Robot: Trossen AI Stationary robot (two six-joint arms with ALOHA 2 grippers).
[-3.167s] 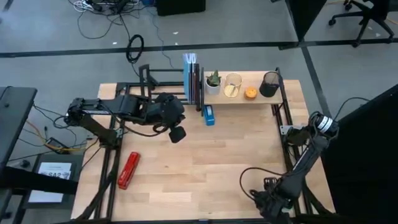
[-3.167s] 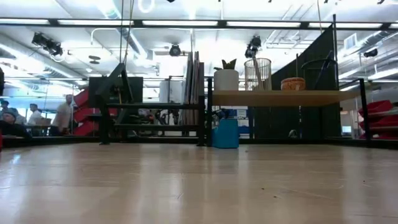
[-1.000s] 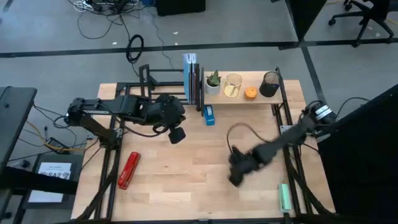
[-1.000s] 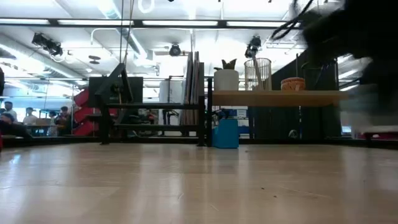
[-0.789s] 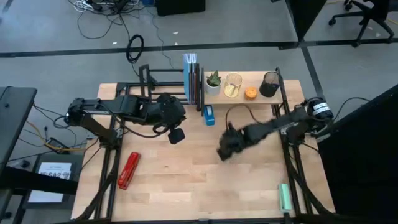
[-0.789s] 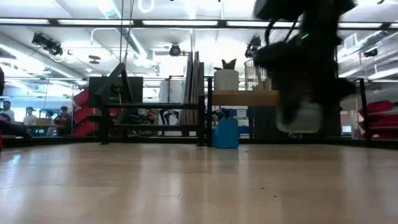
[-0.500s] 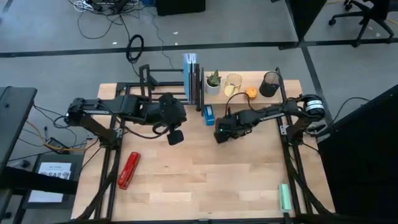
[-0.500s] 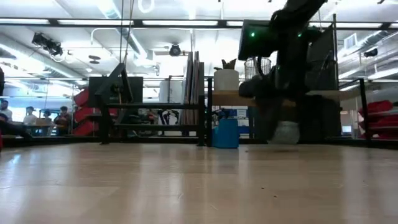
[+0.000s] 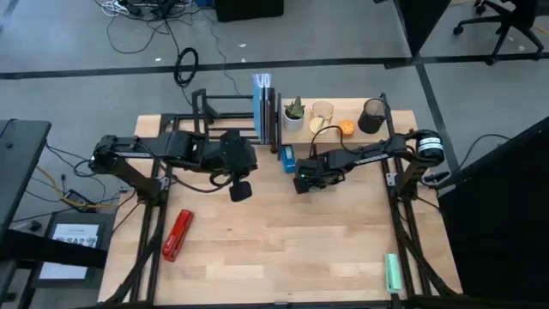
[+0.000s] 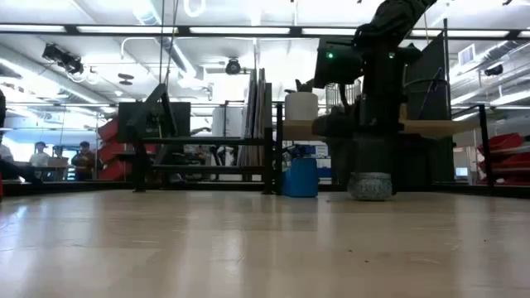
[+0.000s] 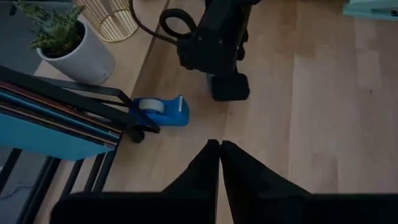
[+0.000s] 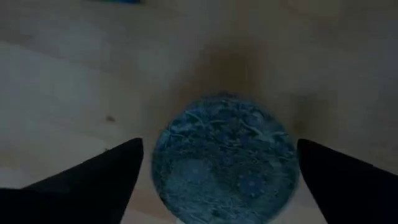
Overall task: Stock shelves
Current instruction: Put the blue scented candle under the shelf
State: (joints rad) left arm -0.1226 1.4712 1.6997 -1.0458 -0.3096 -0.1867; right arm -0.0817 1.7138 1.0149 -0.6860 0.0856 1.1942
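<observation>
Low view: right gripper (image 10: 369, 175) open over grey bowl (image 10: 369, 185).

From above, my right hand (image 9: 302, 183) hides the round speckled object (image 12: 225, 158); its near edge is cut off.

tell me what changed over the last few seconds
The right gripper swung from the table's near right corner across to the front of the wooden shelf, and a grey round bowl now sits on the table under its open fingers. A pale green item came into view at that corner. The left gripper, blue tape dispenser and red item stayed put.
</observation>
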